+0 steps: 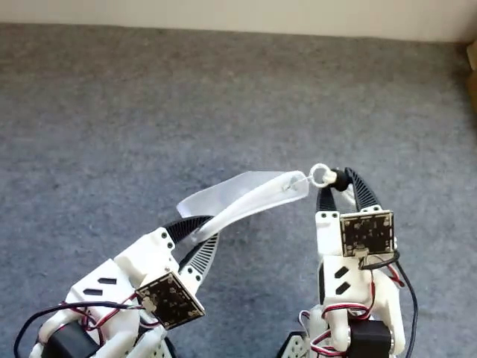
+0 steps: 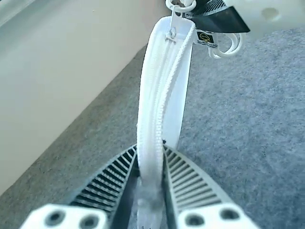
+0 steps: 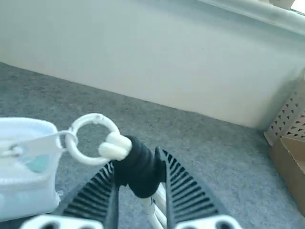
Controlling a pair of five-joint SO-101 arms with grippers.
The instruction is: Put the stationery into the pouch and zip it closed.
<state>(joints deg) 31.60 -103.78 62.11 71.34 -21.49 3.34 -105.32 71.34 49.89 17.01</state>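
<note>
- Covering the table is grey carpet, short-piled and flat.
- pouch: translucent white plastic, a long flat strip shape, held up off the carpet and stretched between the two grippers.
- left gripper: black ribbed fingers nearly closed, pinching one end of the pouch at its top edge.
- right gripper: ribbed fingers nearly closed, clamped on a black rounded knob at the pouch's other end; it is not touching the pouch itself.
- zipper: white teeth run along the pouch's upper edge, with the slider at the ring end; can't tell if it is fully closed.
- ring: thin white hoop, linked to the zipper pull on one side and a white bead on the other, the bead touching the knob.
- teal item: shows faintly through the pouch wall, inside near the ring end; can't tell what it is.
</note>
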